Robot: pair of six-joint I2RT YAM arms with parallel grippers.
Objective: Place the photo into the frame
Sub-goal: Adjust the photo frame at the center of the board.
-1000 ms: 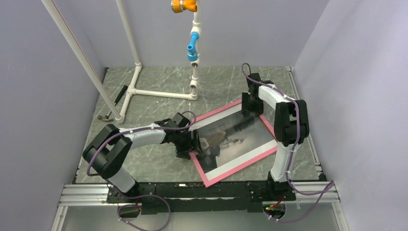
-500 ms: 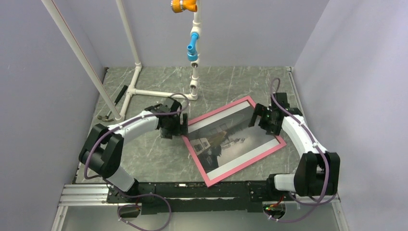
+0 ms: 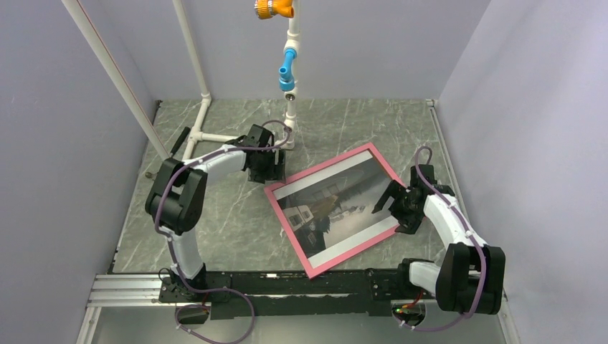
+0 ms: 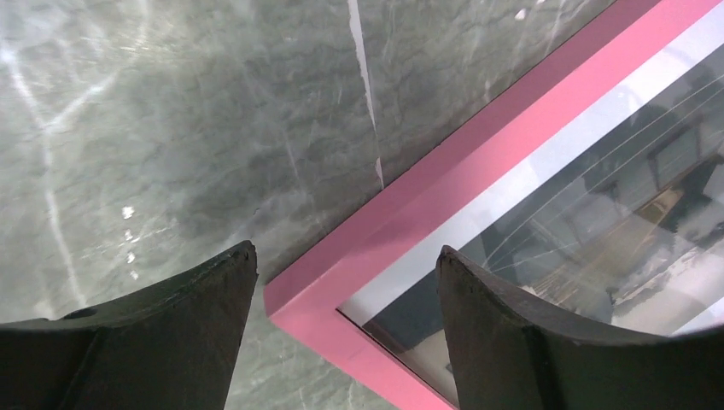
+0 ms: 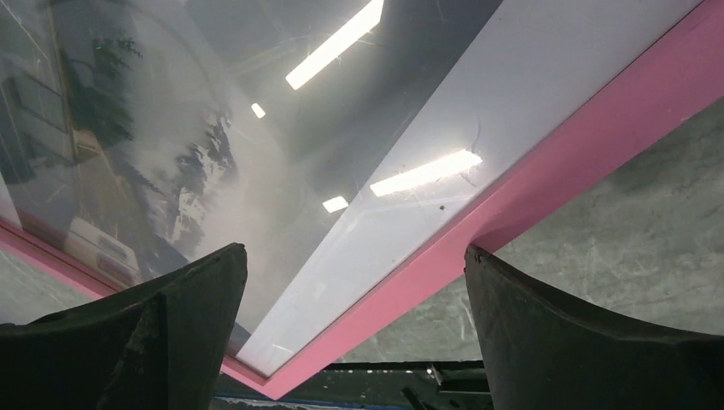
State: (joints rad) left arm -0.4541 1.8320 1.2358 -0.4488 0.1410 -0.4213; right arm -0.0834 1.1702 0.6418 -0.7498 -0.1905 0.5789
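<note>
My left gripper point(image 3: 264, 172) sat just left of centre in the overhead view, hanging over the left corner of the frame point(image 3: 319, 166). In my left wrist view the gripper point(image 4: 346, 254) stood wide apart. One finger point(image 4: 196, 325) was over bare table point(image 4: 171, 128) at lower left, and the other was over the pane at lower right. The pink corner of the frame point(image 4: 478, 162) showed in the gap between them. Nothing was pinched there, and I could not tell whether the tips touched the surface.

My right gripper point(image 3: 387, 201) was right of centre in the overhead view, over the frame's right end. In the right wrist view it point(image 5: 354, 252) was spread as wide as it would go and held nothing. Its left finger was over the glossy print and its right finger over the table, with the pink rail point(image 5: 546, 175) running diagonally between them.

The frame lay flat on the grey marbled table point(image 3: 229, 222), pink face up, turned at a slant in the middle of the overhead view. The photo point(image 3: 337, 204) lay inside the pink border, its white margin running along the rails. In the right wrist view ceiling lights glared off it point(image 5: 213, 145). In the left wrist view it point(image 4: 615, 222) filled the lower right. The white pipe stand point(image 3: 215, 136) stood at upper left, apart from the frame.
</note>
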